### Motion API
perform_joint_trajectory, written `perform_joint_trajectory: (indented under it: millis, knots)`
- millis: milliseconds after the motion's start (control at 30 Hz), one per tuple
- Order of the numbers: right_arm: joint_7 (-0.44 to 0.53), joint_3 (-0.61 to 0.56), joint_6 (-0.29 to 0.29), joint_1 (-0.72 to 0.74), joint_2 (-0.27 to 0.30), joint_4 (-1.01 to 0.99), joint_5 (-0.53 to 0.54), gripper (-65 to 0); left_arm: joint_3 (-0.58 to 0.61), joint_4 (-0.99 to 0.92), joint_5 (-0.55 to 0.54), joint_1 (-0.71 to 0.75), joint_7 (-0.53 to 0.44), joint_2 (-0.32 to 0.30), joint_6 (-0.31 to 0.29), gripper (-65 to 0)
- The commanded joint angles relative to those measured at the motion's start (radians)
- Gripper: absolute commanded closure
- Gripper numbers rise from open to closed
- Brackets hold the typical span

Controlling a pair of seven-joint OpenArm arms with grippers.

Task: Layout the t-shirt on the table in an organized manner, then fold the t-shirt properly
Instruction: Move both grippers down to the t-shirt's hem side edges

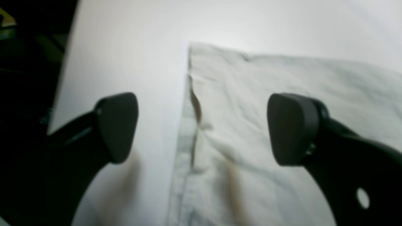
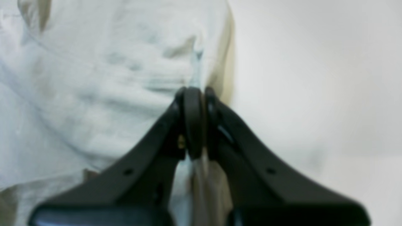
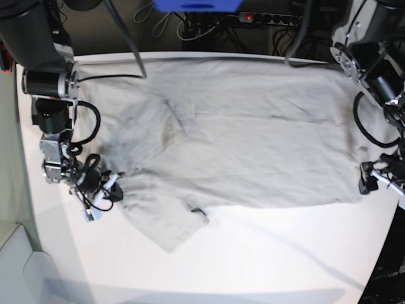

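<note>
The light grey-beige t-shirt (image 3: 253, 139) lies spread and wrinkled across the white table (image 3: 253, 259), with one sleeve (image 3: 166, 225) pointing toward the front. My right gripper (image 3: 107, 187) is at the shirt's left edge. In the right wrist view it (image 2: 194, 94) is shut on a fold of the shirt (image 2: 94, 78). My left gripper (image 3: 366, 178) is at the shirt's right front corner. In the left wrist view it (image 1: 204, 128) is open, its fingers (image 1: 117, 125) straddling the hemmed edge of the shirt (image 1: 282, 81) well above the table (image 1: 125, 50).
A power strip (image 3: 266, 18) with a red light, cables and a blue object (image 3: 196, 5) lie beyond the table's far edge. Loose cables hang near my right gripper (image 3: 88, 202). The table's edge (image 1: 62, 78) shows beside dark floor in the left wrist view.
</note>
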Motion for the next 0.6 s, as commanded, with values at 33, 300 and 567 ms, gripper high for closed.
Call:
perform_joint_trajectory:
  millis: [33,300,567]
  knots:
    - [-0.025,-0.002,0.003,0.016,0.012,0.007,-0.015,0.0,0.038,-0.039,0.012,-0.065,-0.063,-0.025,-0.003,-64.3]
    - [-0.025,-0.001,0.003,0.014,0.029,0.007,-0.015,0.0,0.055,-0.438,0.095,-0.192,-0.287,-0.134,-0.003,-64.2]
    - [-0.027,0.001,0.003,0.011,0.049,0.004,-0.015,0.0,0.104,-0.644,0.098,-0.238,-0.471,-0.167,-0.003,-64.2]
